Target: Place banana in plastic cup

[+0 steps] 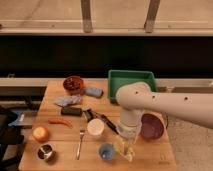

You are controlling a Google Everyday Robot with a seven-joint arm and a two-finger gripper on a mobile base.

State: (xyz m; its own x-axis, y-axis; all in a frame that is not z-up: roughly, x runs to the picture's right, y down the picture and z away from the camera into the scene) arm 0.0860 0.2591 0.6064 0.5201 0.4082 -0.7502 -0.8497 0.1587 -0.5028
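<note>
1. My gripper (128,148) hangs low over the table's (150,155) front edge, just right of the light-blue plastic cup (106,151).
2. A pale banana (125,148) seems to sit between my jaws, though I cannot tell how tightly they close.
3. I should shift left until centred over the cup, lower the banana's end inside the rim, then let go gently.
4. I must avoid nudging the white cup (95,127) behind.

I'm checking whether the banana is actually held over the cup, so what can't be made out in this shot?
- Gripper, camera view: low beside the plastic cup; the arm's wrist above it hides part of it.
- Banana: a pale blurred shape at the gripper; whether it is gripped is unclear.
- Purple bowl: left side hidden behind the arm.
</note>
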